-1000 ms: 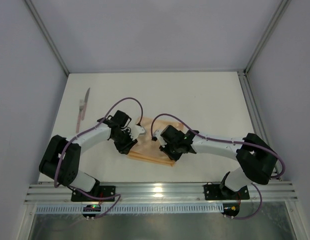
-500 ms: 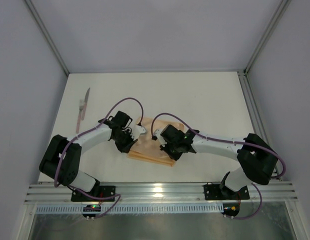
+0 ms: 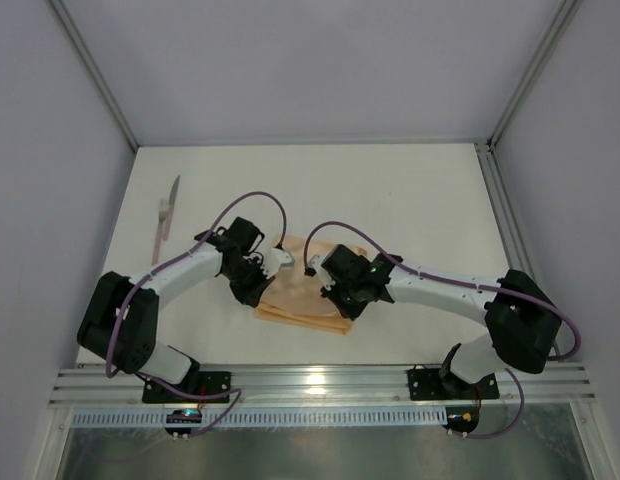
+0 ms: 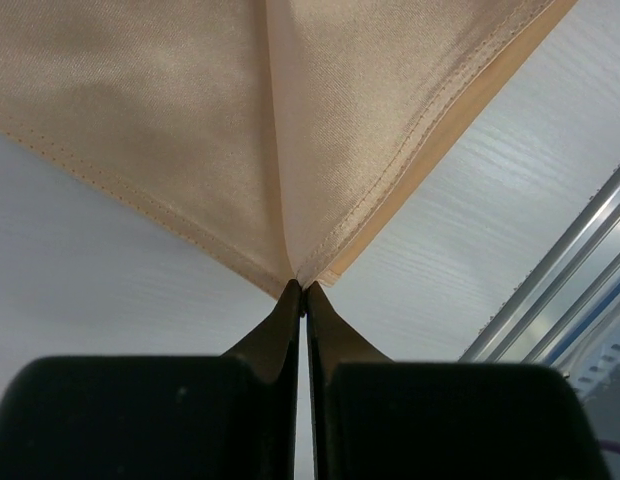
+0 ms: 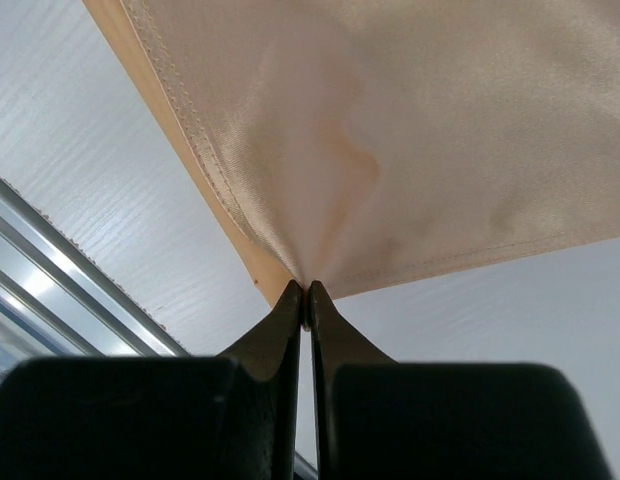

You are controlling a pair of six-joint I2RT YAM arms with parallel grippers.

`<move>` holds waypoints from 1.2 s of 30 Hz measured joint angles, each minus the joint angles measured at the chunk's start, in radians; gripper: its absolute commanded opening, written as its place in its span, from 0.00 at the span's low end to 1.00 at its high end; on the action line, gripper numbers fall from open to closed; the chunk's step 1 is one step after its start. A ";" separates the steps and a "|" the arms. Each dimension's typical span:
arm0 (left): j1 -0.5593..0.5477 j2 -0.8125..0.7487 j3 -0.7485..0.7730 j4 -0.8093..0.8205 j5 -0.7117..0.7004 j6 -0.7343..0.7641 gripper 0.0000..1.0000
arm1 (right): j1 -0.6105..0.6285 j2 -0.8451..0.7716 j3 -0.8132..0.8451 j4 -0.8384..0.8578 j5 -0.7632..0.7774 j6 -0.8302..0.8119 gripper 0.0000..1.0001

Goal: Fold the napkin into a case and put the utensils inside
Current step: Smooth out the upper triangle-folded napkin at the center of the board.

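peach cloth, the napkin point(image 3: 302, 298), lies part-folded on the table point(image 3: 420, 210) between the arms. the left gripper point(image 4: 300, 292) and right gripper point(image 5: 304, 290) each pinch a corner tight. folding looks mid-way; next, i'd guess, both corners travel over together. far side lies open, and the utensils point(image 3: 165, 215) sit well apart, far left.

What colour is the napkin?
The napkin is plain peach-orange, with no pattern; the left wrist view shows it best.
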 measured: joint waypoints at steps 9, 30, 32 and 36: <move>-0.008 -0.017 0.000 -0.060 0.006 0.048 0.00 | 0.000 -0.004 0.005 -0.075 -0.064 0.060 0.05; -0.066 -0.023 -0.098 -0.031 -0.005 0.092 0.13 | 0.000 0.126 -0.008 -0.066 -0.118 0.164 0.30; -0.066 -0.031 -0.098 -0.032 -0.002 0.100 0.16 | 0.000 0.106 -0.014 -0.069 -0.114 0.164 0.34; -0.065 -0.063 -0.097 -0.043 0.008 0.108 0.27 | 0.000 0.039 -0.018 -0.073 -0.107 0.161 0.37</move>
